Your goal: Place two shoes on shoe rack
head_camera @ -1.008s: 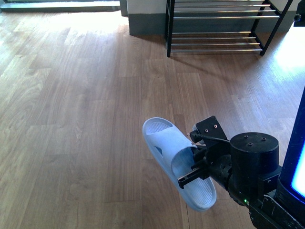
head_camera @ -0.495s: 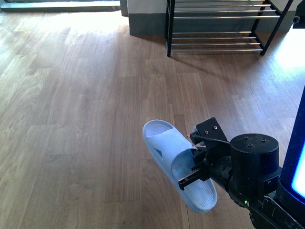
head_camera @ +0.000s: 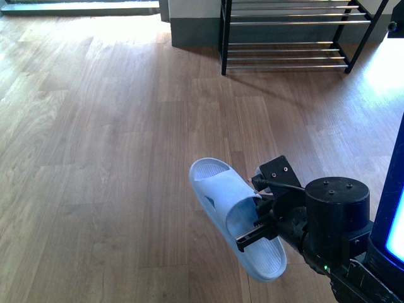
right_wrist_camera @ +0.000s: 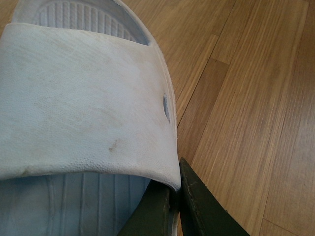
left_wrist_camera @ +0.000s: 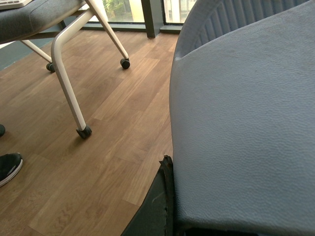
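In the front view our right pincer [head_camera: 255, 228] pinches the strap of a pale blue slide [head_camera: 221, 189], low in the picture at about five o'clock. The slide lies slanted over the wooden floor [head_camera: 113, 158], its length running from eleven to five o'clock. The right wrist view shows the strap's edge clamped between two dark fingers [right_wrist_camera: 197, 206]. The shoe rack [head_camera: 287, 60] stands on the floor at one o'clock, well apart from the slide. In the left wrist view a second blue slide [left_wrist_camera: 246, 123] fills most of the frame. One dark finger of the left pincer [left_wrist_camera: 165, 196] lies against its edge, and we cannot tell whether it grips. White chair legs [left_wrist_camera: 69, 83] on castors stand beyond.
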Controlling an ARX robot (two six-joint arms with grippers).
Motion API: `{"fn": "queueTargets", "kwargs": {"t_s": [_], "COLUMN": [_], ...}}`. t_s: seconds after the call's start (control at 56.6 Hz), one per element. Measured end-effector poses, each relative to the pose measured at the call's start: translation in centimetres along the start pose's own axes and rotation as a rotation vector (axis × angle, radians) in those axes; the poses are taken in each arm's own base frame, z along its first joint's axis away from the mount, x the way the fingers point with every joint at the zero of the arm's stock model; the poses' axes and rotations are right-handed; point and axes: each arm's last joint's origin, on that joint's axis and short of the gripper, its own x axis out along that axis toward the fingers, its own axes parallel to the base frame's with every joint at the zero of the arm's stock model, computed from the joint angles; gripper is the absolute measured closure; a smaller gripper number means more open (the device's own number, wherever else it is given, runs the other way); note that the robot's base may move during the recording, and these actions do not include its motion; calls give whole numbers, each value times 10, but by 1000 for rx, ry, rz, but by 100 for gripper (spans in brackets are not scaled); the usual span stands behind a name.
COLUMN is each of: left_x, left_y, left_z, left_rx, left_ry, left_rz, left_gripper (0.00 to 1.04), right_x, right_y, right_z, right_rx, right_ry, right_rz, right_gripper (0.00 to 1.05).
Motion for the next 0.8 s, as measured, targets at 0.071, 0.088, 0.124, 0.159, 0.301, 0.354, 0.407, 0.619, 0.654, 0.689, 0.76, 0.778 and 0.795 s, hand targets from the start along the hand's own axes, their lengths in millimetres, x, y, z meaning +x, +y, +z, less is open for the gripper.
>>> {"fn": "queueTargets", "kwargs": {"t_s": [0.071,0.088,0.124,0.159,0.301,0.354,0.407,0.619,0.654,0.689,0.76,0.778,0.795], "left_x": [0,0,0,0,0,0,0,0,0,0,0,0,0], "left_y": [0,0,0,0,0,0,0,0,0,0,0,0,0], "left_z": [0,0,0,0,0,0,0,0,0,0,0,0,0], "left_rx": [0,0,0,0,0,0,0,1,1,1,1,1,1], "left_ry": [0,0,0,0,0,0,0,0,0,0,0,0,0], "left_rz": [0,0,0,0,-1,0,1,-3,0,5,2,1,-3], "left_gripper": [103,103,103,103,103,103,103,103,103,103,103,103,103], "right_x": [0,0,0,0,-31,-58,-84,-172,-189,-206,-230,-237,-241], "right_y": [0,0,0,0,-13,-17,-22,-20,-20,-19,-18,-17,-16], "right_z": [0,0,0,0,6,18,34,103,115,127,141,144,145], "right_rx": [0,0,0,0,-19,-15,-7,-38,-38,-34,-30,-26,-26], "right_ry": [0,0,0,0,259,369,423,306,254,196,116,90,78], "right_rz": [0,0,0,0,23,27,41,104,97,92,67,70,71], "right_gripper": [103,103,103,103,103,103,103,103,103,103,103,103,103]}}
